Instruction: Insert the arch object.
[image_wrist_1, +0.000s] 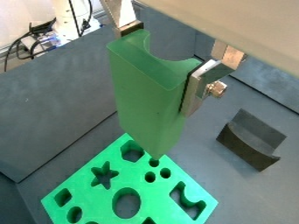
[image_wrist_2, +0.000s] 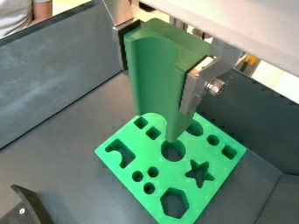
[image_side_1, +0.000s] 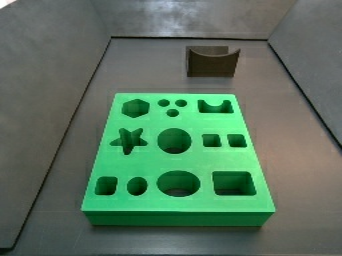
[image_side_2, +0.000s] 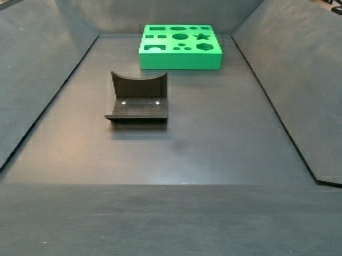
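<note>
My gripper (image_wrist_1: 163, 59) is shut on a tall green arch piece (image_wrist_1: 149, 96), a block with a semicircular notch along one side. It also shows in a wrist view (image_wrist_2: 155, 87), with silver fingers (image_wrist_2: 197, 87) clamping its upper flanks. The piece hangs upright over the green board (image_wrist_1: 82, 188), its lower end above the middle holes. The board's arch-shaped hole (image_side_1: 214, 105) lies at a far corner. Neither side view shows the gripper or the held piece. No small dark notched block is in view apart from the fixture.
The dark fixture (image_side_1: 211, 62) stands on the grey floor beyond the board (image_side_1: 201, 165); it also shows in both wrist views (image_wrist_1: 251, 138) and in a side view (image_side_2: 138, 100). Sloped grey walls ring the floor.
</note>
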